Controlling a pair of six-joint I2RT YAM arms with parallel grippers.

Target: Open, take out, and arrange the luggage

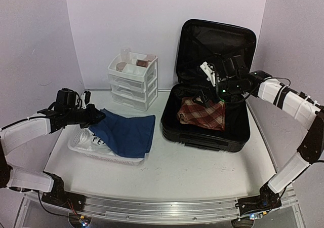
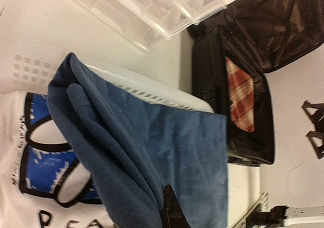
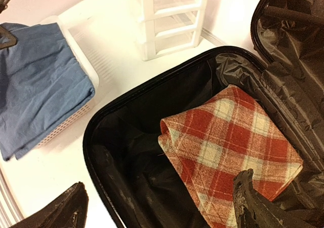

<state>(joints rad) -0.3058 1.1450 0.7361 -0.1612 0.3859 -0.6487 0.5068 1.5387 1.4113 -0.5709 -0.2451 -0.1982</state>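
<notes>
The luggage (image 1: 238, 131), a black hard-shell suitcase, lies open at the back right with its lid upright against the wall. A folded red plaid cloth (image 1: 202, 114) lies in its lower half and also shows in the right wrist view (image 3: 228, 147). My right gripper (image 1: 205, 95) hovers open above the plaid cloth, its fingers wide apart (image 3: 157, 207) and holding nothing. My left gripper (image 1: 96, 115) is shut on a blue cloth (image 1: 126, 131) that drapes over the white basket (image 1: 81, 148). In the left wrist view one finger (image 2: 172, 213) pinches a fold of the blue cloth (image 2: 152, 152).
A white T-shirt with a black and blue print (image 2: 30, 167) lies in the basket under the blue cloth. A small white drawer unit (image 1: 132, 83) stands at the back centre against the wall, with small items on top. Bare white table (image 1: 192, 172) lies in front of the suitcase.
</notes>
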